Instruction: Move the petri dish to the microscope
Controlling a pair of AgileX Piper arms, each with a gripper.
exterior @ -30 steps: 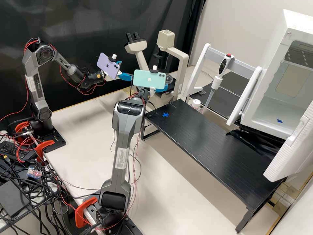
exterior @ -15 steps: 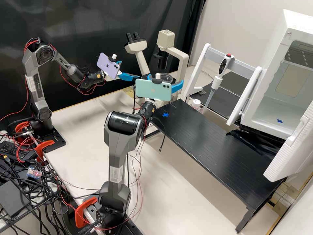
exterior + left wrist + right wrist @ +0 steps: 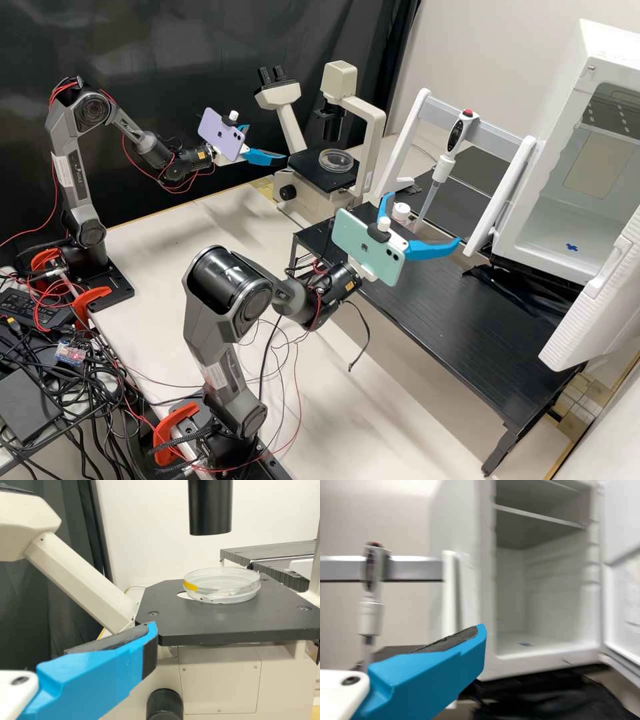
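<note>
The clear round petri dish (image 3: 336, 161) lies flat on the black stage of the beige microscope (image 3: 377, 127), below its black condenser. In the left wrist view the petri dish (image 3: 222, 586), with a yellow mark on its side, rests on the stage (image 3: 235, 622). My left gripper (image 3: 267, 143) is open beside the microscope, apart from the dish; one finger of the left gripper (image 3: 107, 667) shows close up. Over the black raised shelf stands my right gripper (image 3: 423, 219), open and empty; in its wrist view the right gripper (image 3: 435, 670) has the incubator beyond it.
The black shelf (image 3: 427, 287) spans the bench's right part. A pipette (image 3: 443, 157) hangs on a white stand behind it, near a small white-capped bottle (image 3: 401, 212). The white incubator (image 3: 567, 227) stands open at the right.
The right gripper has come away from the microscope stage toward the shelf, its fingers still spread, leaving the dish uncovered on the stage. The left arm has kept still.
</note>
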